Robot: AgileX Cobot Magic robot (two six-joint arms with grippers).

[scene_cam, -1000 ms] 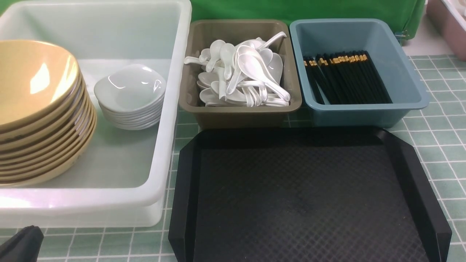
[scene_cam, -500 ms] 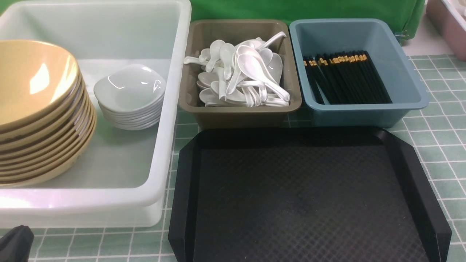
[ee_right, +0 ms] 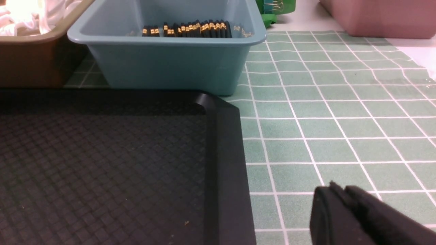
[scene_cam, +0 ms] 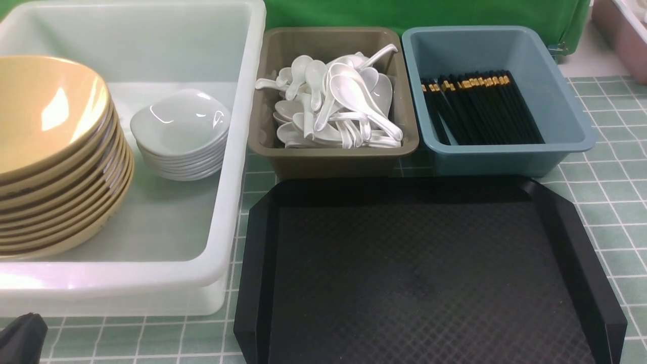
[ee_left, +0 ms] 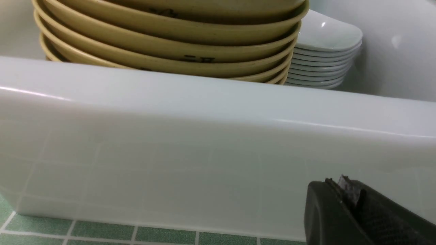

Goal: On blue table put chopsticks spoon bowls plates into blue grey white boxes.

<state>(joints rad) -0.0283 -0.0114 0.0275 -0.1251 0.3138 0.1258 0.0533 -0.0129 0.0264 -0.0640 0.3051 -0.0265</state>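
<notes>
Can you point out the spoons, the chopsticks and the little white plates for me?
spoons [scene_cam: 349,96]: front view, scoop of the topmost spoon.
chopsticks [scene_cam: 485,108]: front view, middle of the black bundle.
plates [scene_cam: 179,121]: front view, inside of the top dish.

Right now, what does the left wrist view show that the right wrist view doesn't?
Only the left wrist view shows the stacked yellow bowls and the stack of white plates beside them, both inside the white box, with the left gripper shut and holding nothing, low in front of that box's near wall.

Only the right wrist view shows the chopsticks lying in the blue box, the black tray, a pink bin and the right gripper, empty.

Both show the green tiled table.
</notes>
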